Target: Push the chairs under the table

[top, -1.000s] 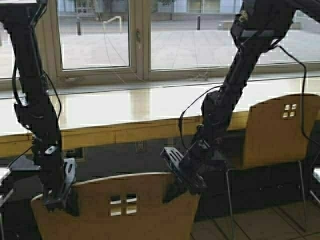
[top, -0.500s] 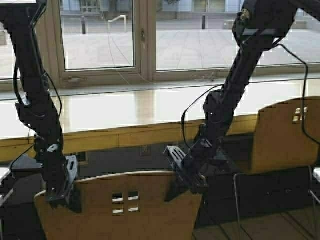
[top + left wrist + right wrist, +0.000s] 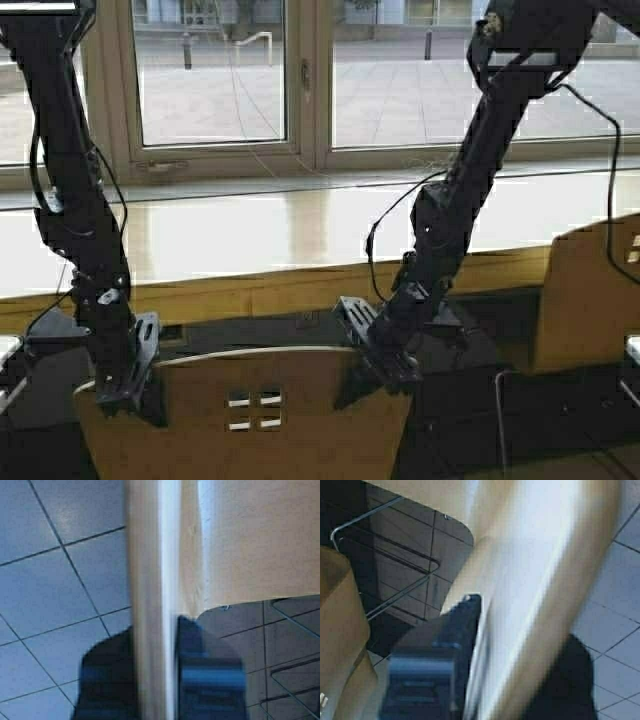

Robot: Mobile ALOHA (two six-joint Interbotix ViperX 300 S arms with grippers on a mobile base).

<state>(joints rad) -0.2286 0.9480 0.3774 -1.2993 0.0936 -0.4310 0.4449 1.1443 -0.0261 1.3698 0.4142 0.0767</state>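
Low in the centre of the high view: a tan moulded-plywood chair with four small square cutouts in its curved backrest (image 3: 250, 410), held at both top corners. At lower left, left gripper (image 3: 125, 385) clamped over the backrest's top edge, jaws closed on the wood; in the left wrist view, a dark finger (image 3: 207, 672) on one face of the pale edge (image 3: 152, 600) and a dark shape on the other, grey floor tiles (image 3: 55, 580) beyond. Right of centre, right gripper (image 3: 385, 355) gripping the other top corner likewise, jaws shut on the plywood; in the right wrist view, a dark finger (image 3: 432, 660) pressed against the backrest (image 3: 540, 595), with thin grey metal legs (image 3: 385, 555) showing past it.

Across the middle of the high view, a long narrow pale-wood bench with glossy top and thick yellowish front edge (image 3: 280, 235), running the frame's width just above the held chair. At the right edge, a second tan plywood chair (image 3: 590, 295), cut off by the frame, its backrest rising in front of the bench's front edge. Along the top, large windows with pale frames (image 3: 305, 100) and a paved yard outside.
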